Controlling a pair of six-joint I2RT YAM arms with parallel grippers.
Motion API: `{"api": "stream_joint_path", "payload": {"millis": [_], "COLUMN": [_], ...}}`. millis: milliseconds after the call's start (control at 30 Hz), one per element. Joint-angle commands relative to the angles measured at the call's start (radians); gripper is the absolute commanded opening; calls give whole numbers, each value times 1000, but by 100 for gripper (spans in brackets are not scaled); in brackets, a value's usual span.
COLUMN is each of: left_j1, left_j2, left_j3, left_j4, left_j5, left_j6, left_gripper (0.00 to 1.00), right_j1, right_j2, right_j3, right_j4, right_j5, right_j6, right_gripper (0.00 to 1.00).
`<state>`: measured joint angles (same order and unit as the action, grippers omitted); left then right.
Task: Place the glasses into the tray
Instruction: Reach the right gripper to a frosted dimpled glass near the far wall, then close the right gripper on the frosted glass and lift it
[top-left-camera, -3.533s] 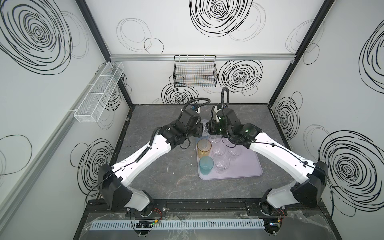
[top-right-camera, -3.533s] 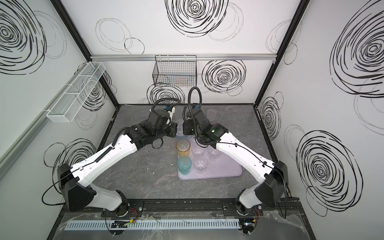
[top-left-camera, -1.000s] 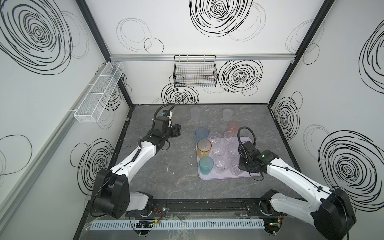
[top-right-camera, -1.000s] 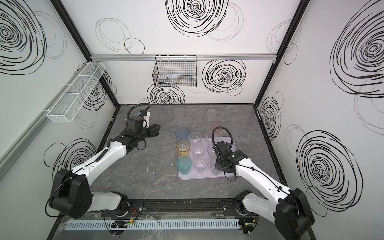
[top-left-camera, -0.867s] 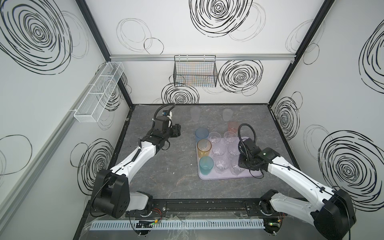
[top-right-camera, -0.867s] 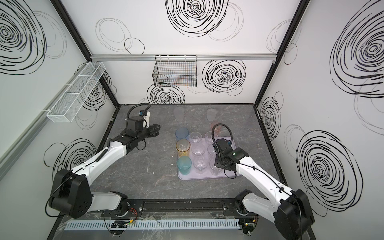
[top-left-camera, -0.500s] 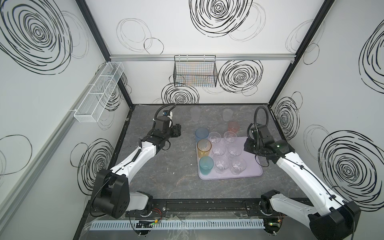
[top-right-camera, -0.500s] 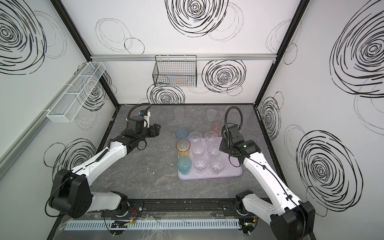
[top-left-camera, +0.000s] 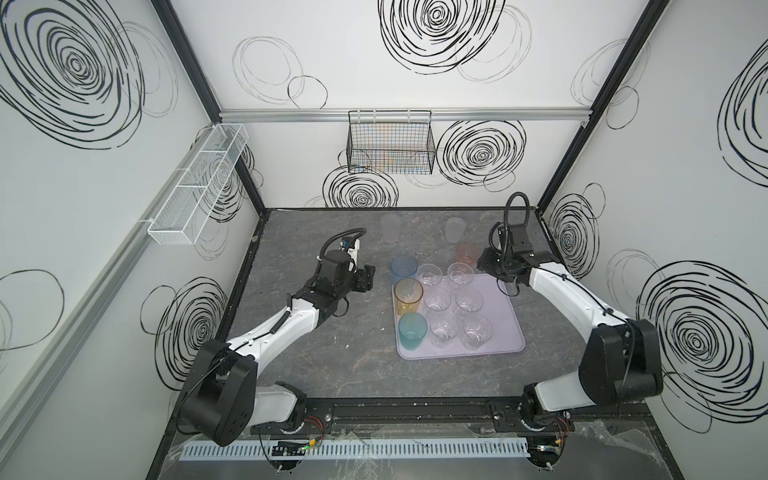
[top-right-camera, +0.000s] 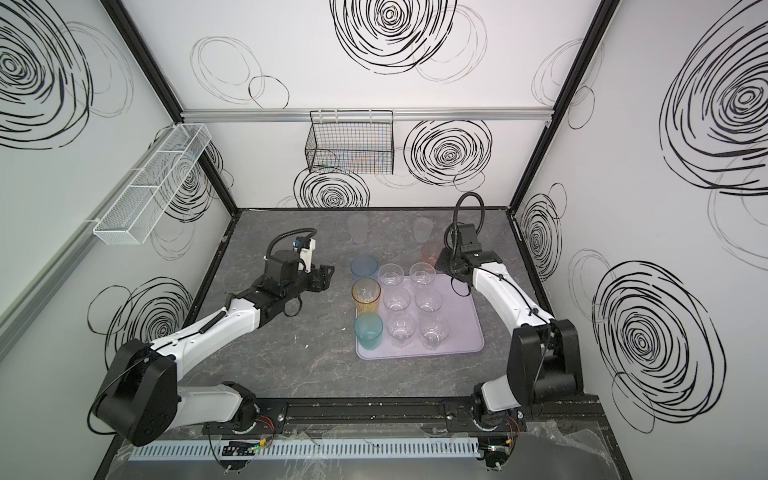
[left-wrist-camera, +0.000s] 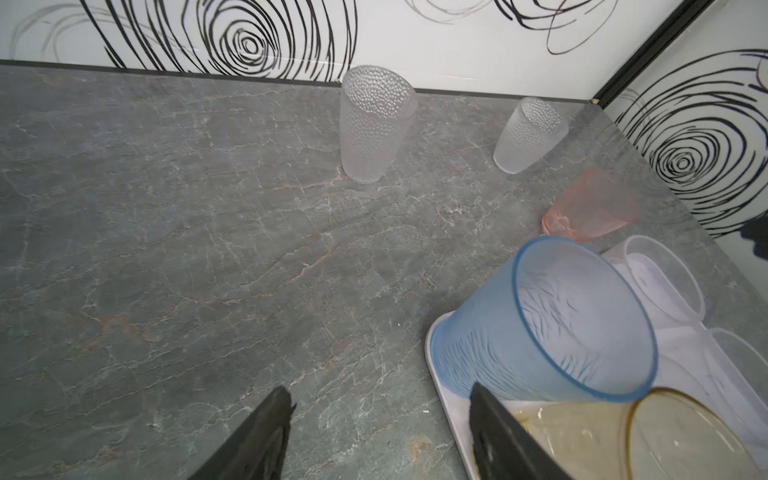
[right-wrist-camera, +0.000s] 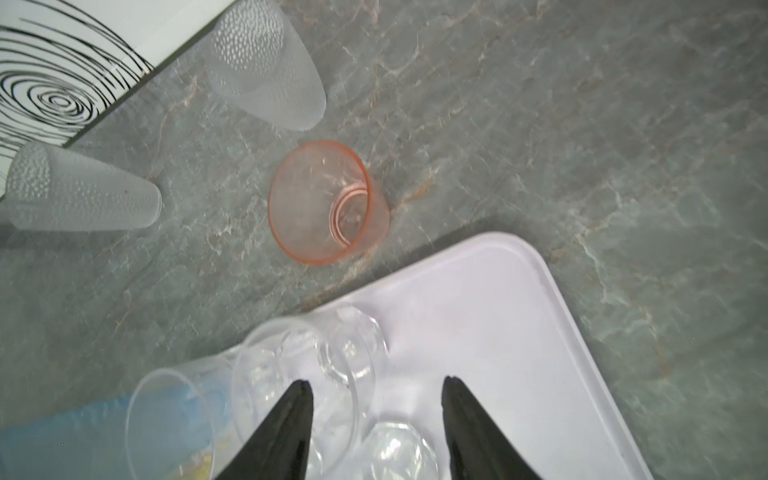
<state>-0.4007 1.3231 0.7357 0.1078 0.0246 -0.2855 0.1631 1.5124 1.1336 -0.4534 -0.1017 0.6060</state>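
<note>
— How far along?
— Left tool (left-wrist-camera: 380, 399) spread, empty; nine glasses (top-left-camera: 437, 298) stand beside it in the lavender tray (top-left-camera: 505, 332).
— What remains?
— Two frosted tumblers (top-left-camera: 390, 227) and a pink glass (right-wrist-camera: 324, 199) on the desk (top-left-camera: 332, 357), just ahead of the right tool (right-wrist-camera: 376, 386), also spread, empty.

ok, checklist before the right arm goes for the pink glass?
1. Right gripper open and empty: ok.
2. Pink glass upright on the table, just outside the tray: ok.
3. Free space in the tray, a bare strip along the side toward the right arm: ok.
4. Frosted glass nearest the pink one stands apart from it, though close: ok.
5. Left gripper open, empty, apart from the blue glass: ok.
6. Blue glass base flat inside the tray corner rather than on the rim: cannot tell.
</note>
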Motion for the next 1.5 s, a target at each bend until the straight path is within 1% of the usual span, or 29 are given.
{"api": "stream_joint_path", "payload": {"millis": [0,67,167,300,400,500,600,667,800,900,967,1100,1167,1267,1400,1467], "left_j1": [-12,-18,-19,-3,11,21,25,29,40,39,40,38,37,37,38,38], "left_j2": [-11,-5,12,33,43,47,47,45,42,41,45,48,47,43,42,43], "left_j3": [-30,-39,-32,18,46,50,34,18,0,-14,-15,-14,-13,-16,-16,-16], "left_j4": [116,131,115,63,55,53,59,64,57,64,69,78,77,73,73,75], "left_j5": [-5,-3,-6,12,13,-9,-24,-60,-108,-124,-120,-107,-107,-114,-114,-111], "left_j6": [19,19,5,-36,-49,-57,-58,-56,-52,-52,-54,-56,-53,-42,-37,-37], "left_gripper": [72,73,73,73,73,72,73,73,78,82,83,83,83,83,83,83], "right_j1": [-7,-15,9,98,153,197,253,281,301,305,306,323,323,323,326,322], "right_j2": [69,127,217,315,365,423,490,541,637,692,741,834,900,978,1008,1025], "right_j3": [86,138,269,424,458,490,542,581,673,720,778,892,984,1094,1113,1139], "right_j4": [59,50,-9,-42,29,142,219,265,283,311,308,325,282,208,231,210], "right_j5": [50,29,10,36,12,-58,-43,-39,-46,-29,-19,22,28,38,48,59], "right_j6": [4,4,-19,-21,17,80,100,109,140,135,123,62,55,45,12,-3], "right_gripper": [59,60,61,62,61,62,64,65,65,65,65,64,64,62,58,53]}}
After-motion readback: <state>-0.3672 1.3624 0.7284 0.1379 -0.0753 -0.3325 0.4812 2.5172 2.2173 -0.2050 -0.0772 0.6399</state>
